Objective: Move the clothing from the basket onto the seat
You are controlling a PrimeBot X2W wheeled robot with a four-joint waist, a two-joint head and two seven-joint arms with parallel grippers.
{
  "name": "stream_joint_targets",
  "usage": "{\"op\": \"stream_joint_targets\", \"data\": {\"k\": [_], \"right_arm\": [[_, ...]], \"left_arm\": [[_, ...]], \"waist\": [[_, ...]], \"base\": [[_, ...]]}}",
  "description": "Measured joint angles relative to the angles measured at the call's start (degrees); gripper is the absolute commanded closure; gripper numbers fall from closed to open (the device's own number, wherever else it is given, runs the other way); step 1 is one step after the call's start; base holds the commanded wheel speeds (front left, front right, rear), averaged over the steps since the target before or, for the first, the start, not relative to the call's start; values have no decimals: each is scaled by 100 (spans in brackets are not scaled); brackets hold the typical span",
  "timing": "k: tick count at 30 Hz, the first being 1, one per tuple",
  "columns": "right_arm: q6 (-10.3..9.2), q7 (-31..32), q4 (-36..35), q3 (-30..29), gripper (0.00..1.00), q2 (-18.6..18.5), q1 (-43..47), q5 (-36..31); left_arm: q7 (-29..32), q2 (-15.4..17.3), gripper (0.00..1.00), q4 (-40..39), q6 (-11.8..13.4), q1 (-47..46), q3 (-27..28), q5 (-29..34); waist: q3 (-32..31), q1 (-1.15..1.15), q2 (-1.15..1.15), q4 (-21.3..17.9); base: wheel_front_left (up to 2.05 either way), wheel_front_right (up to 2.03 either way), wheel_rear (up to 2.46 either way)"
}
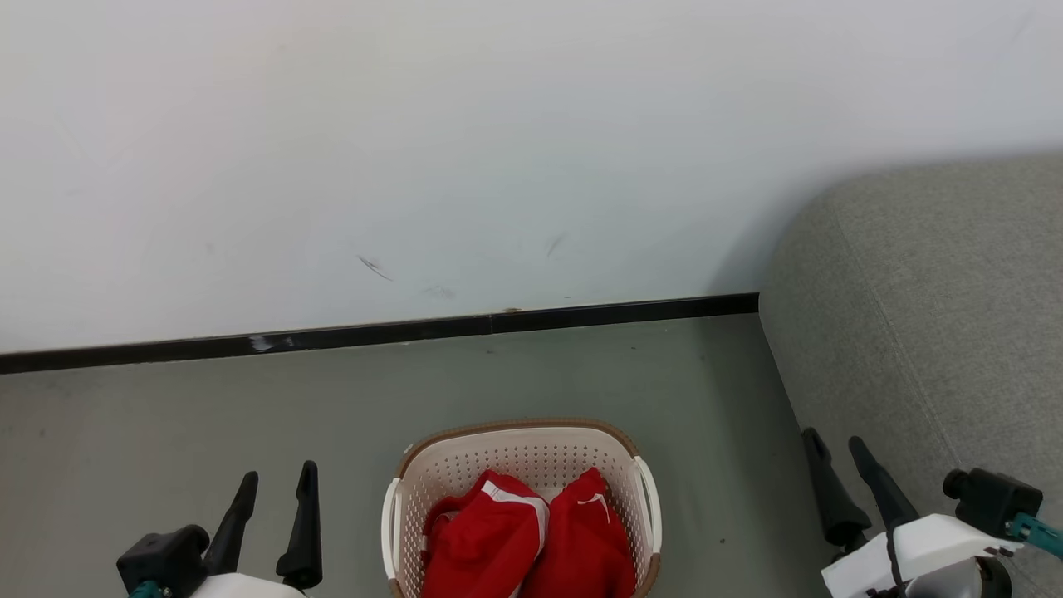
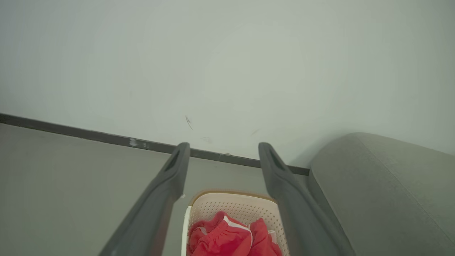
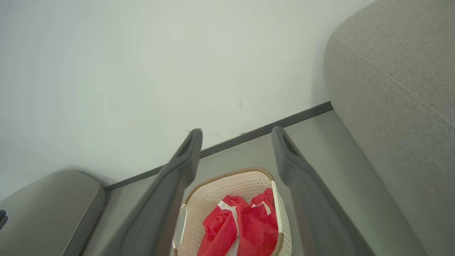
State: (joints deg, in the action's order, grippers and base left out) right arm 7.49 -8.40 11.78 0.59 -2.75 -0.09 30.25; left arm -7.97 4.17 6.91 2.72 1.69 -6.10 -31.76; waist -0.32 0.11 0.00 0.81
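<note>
The left pincer (image 1: pixel 279 473) and right pincer (image 1: pixel 833 438) hang wide open, holding nothing, likely ready to grab the red clothes (image 1: pixel 531 540) lying in the basket (image 1: pixel 515 425) between them, with the seat (image 1: pixel 938 332) beside the right one.

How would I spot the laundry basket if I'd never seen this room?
Start at the white wall with its dark skirting strip. On the grey floor before it, beside the big grey seat, stands the basket. It alone is cream plastic with holed walls, a brown rim and bright red clothing inside.
</note>
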Motion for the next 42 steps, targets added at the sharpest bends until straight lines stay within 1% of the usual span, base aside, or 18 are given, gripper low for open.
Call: {"op": "stream_joint_targets", "data": {"k": [10, 22, 29, 31, 42], "right_arm": [[0, -181, -29, 97, 0, 24, 25, -942], [0, -413, -135, 175, 0, 29, 83, -2043], [0, -559, -162, 224, 0, 29, 105, -2771], [0, -580, -163, 238, 0, 31, 106, -2862], [0, -580, -164, 291, 0, 32, 112, -2874]], "left_arm": [[-208, 3, 0, 33, 133, 58, -136, 793], [-454, -7, 0, 31, 377, 115, -156, 1570], [-623, -7, 0, 92, 501, 141, -202, 2175], [-632, -7, 0, 114, 503, 149, -205, 2219], [-632, -9, 0, 188, 503, 197, -182, 2220]], "waist": [[11, -5, 0, 14], [4, -7, 0, 35], [-21, -7, 0, 52], [-30, -7, 0, 54], [-67, -8, 0, 72]], "base": [[0, 0, 0], [0, 0, 0], [0, 0, 0], [0, 0, 0], [0, 0, 0]]}}
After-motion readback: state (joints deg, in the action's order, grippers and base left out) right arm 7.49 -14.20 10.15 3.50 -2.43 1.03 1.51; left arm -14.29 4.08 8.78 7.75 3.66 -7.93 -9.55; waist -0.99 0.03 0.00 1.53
